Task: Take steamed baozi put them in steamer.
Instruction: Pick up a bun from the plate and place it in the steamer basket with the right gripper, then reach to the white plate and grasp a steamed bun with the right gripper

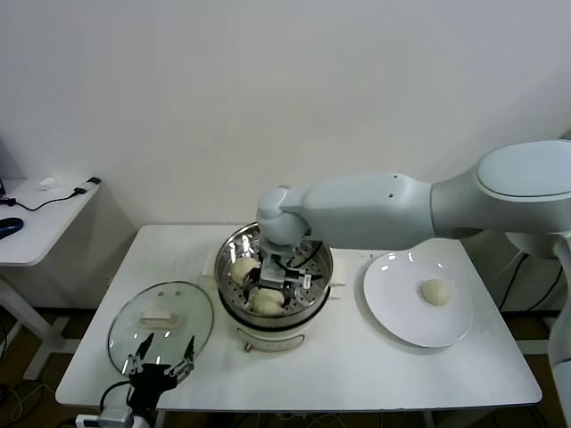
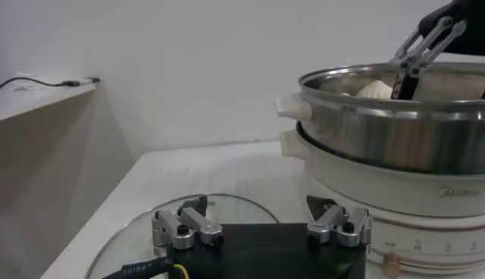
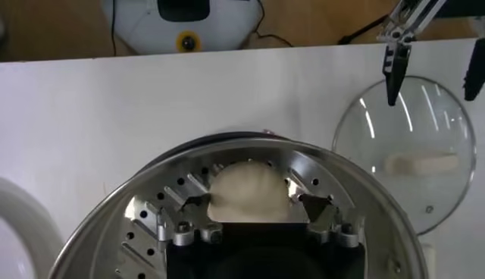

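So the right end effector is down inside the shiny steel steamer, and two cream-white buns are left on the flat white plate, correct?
Not quite: only one cream-white bun remains on the flat white plate, as the head view shows. The right end effector is indeed down inside the shiny steel steamer.

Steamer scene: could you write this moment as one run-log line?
right gripper: open, inside steamer, around a baozi | left gripper: open, idle over glass lid | plate: one baozi left
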